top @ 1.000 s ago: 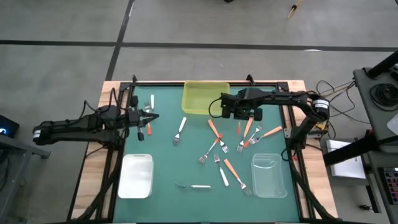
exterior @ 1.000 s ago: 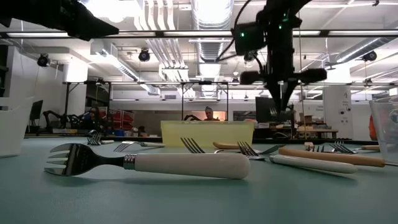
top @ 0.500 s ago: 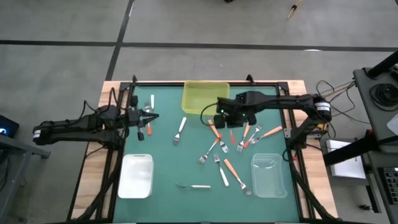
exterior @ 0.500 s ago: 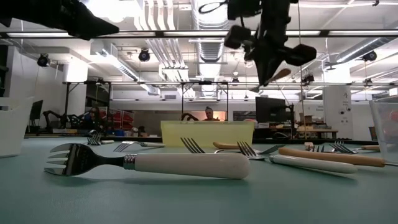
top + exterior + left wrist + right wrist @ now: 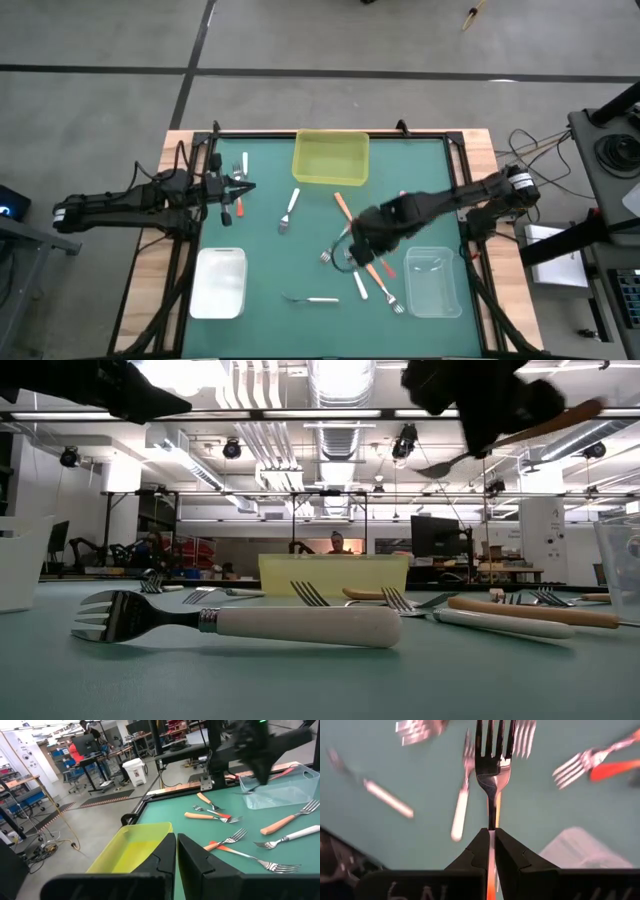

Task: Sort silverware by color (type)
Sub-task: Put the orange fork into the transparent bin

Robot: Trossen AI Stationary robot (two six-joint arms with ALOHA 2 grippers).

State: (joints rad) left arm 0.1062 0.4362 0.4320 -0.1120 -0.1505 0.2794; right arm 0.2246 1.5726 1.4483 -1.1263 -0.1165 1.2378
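While the left gripper (image 5: 243, 187) waits at the table's left edge, fingers pressed together on nothing, loose forks (image 5: 290, 208) lie scattered over the green mat (image 5: 270, 250). The right gripper (image 5: 362, 246) hangs over mid-table, pinching an orange-handled fork (image 5: 491, 780) in the air, near the clear bin (image 5: 433, 282).

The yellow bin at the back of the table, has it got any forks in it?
No. In the high view the yellow bin shows only its bare floor.

In the high view the right gripper (image 5: 362, 250) is a dark blur that covers several forks under it. The handle of the fork (image 5: 492, 767) it carries is orange. The loose forks below it are sharp in the high view.
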